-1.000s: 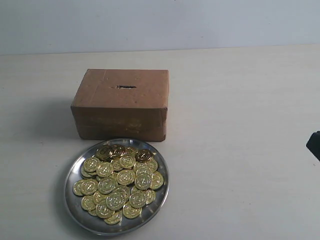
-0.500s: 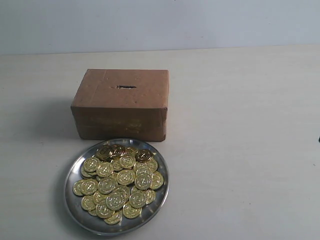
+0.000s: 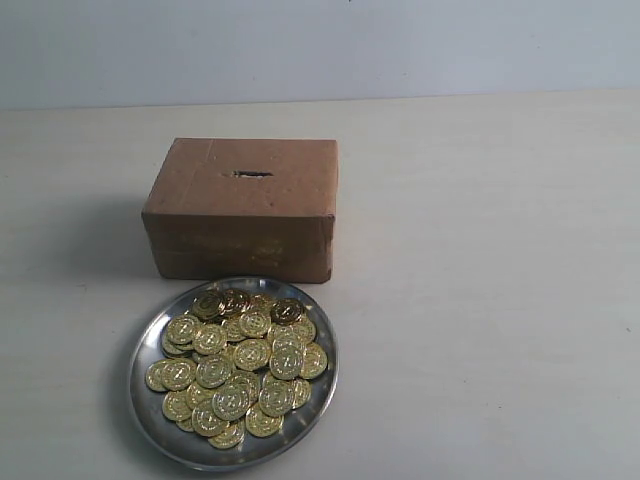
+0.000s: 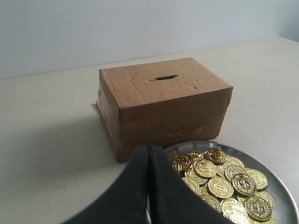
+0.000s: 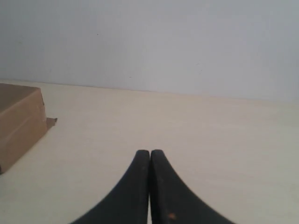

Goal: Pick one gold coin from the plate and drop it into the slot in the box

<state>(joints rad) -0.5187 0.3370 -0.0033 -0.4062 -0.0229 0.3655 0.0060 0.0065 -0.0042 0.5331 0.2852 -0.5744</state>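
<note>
A round silver plate (image 3: 146,400) lies at the front of the table, heaped with several gold coins (image 3: 236,360). Right behind it stands the brown cardboard box (image 3: 243,207), its dark slot (image 3: 252,174) cut in the top face. Neither arm shows in the exterior view. In the left wrist view my left gripper (image 4: 149,150) is shut with nothing in it, hanging short of the plate (image 4: 276,190), its coins (image 4: 219,179) and the box (image 4: 161,105) with its slot (image 4: 166,77). My right gripper (image 5: 149,153) is shut and empty over bare table, the box (image 5: 18,122) off to one side.
The pale tabletop (image 3: 480,260) stretches wide to the right of the box and plate. A plain light wall (image 3: 320,45) rises behind the table's far edge.
A dark part of the right arm at the exterior view's right edge has drawn back out of sight. Box, plate and coins have not moved.
</note>
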